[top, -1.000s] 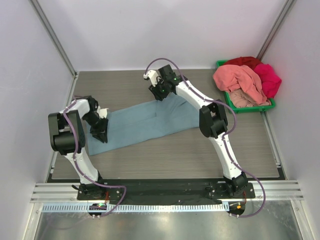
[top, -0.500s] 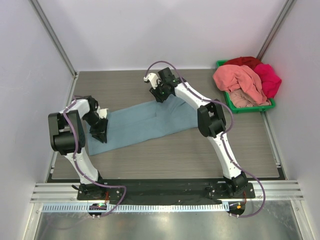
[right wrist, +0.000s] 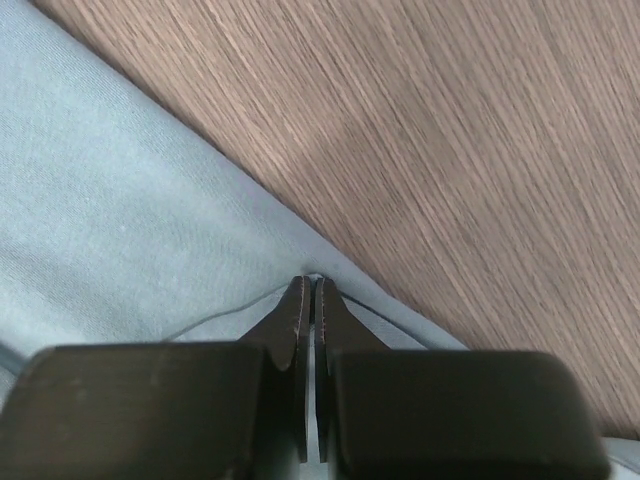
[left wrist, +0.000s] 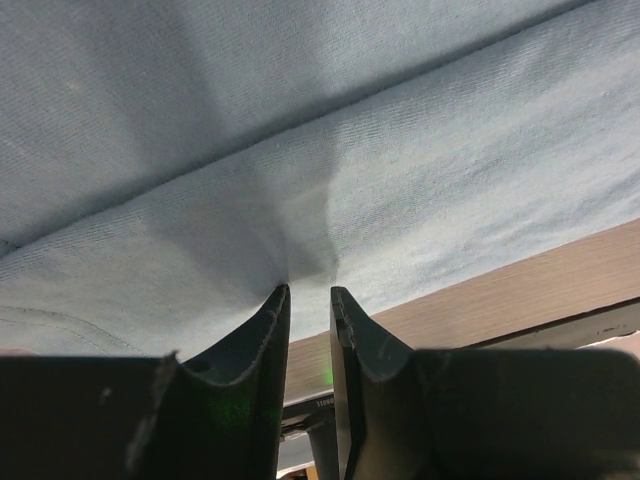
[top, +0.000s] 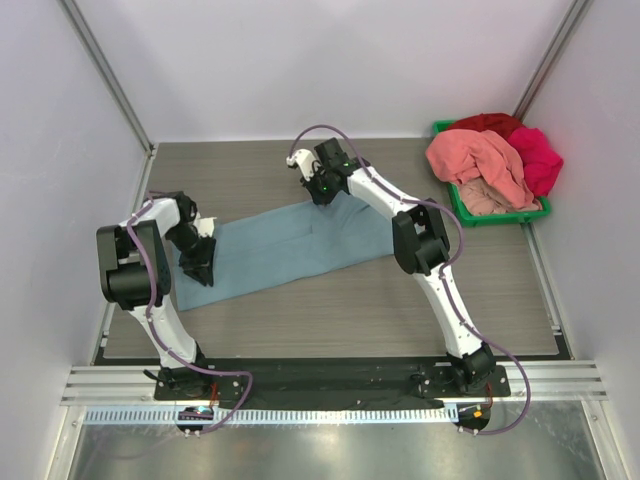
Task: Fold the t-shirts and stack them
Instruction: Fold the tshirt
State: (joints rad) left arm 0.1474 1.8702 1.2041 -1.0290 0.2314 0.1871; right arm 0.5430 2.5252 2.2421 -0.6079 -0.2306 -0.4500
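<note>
Lab cell: white panels [top: 300, 60], aluminium rail [top: 560, 381]

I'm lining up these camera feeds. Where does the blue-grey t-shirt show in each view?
Top external: the blue-grey t-shirt lies stretched across the table's middle, between the two arms.
Left wrist: the t-shirt fills the upper picture, lying smooth at the left end effector.
Right wrist: the t-shirt sits lower left, its edge pinched by the right end effector.
Shared landmark: the wooden tabletop bordering the cloth's edge.
</note>
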